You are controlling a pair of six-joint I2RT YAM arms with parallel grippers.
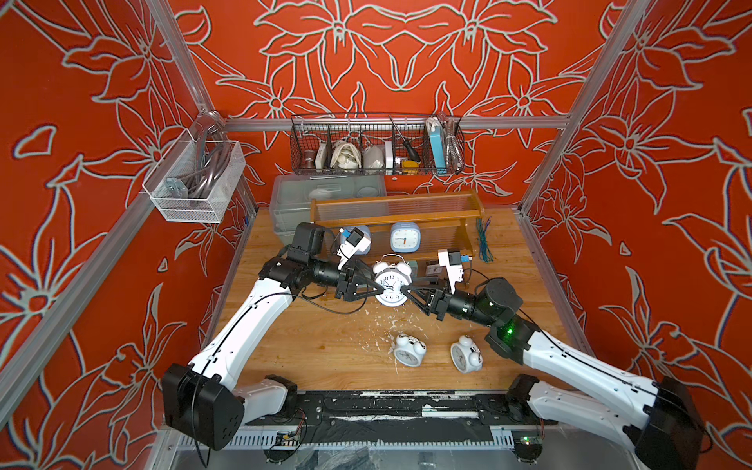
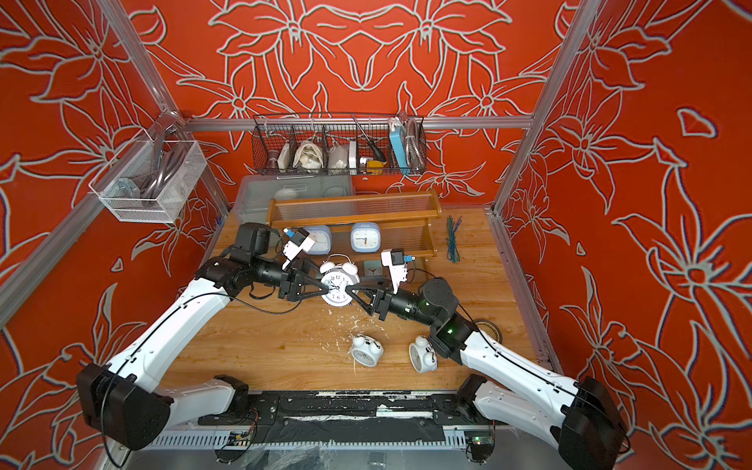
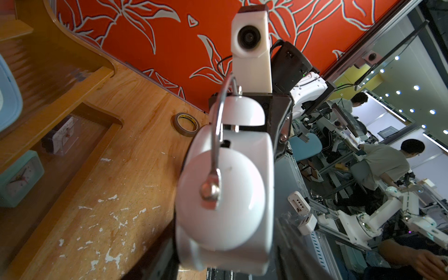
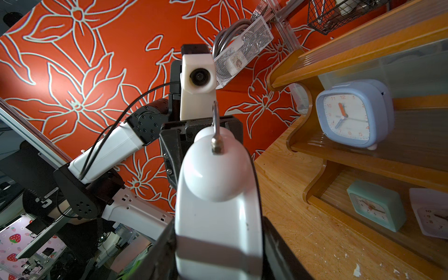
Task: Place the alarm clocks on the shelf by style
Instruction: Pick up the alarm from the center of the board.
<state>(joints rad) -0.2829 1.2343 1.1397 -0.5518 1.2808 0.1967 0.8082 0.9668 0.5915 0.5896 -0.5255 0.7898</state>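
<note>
Two grippers meet on one white twin-bell clock [image 1: 390, 285], held upright above the table's middle, dial toward the front edge, bells uppermost. Right gripper [image 1: 405, 289] pinches its body from one side. Left gripper [image 1: 380, 288] flanks the opposite side, though whether it presses cannot be told. The shelf [image 1: 407, 202] lies directly beyond, toward the far edge, so the coming move probably runs away and upward. Only dial numerals 1–12 read; no brand is legible. A second twin-bell clock [image 1: 409, 350] and a third twin-bell clock [image 1: 466, 354] lie near the front edge.
</note>
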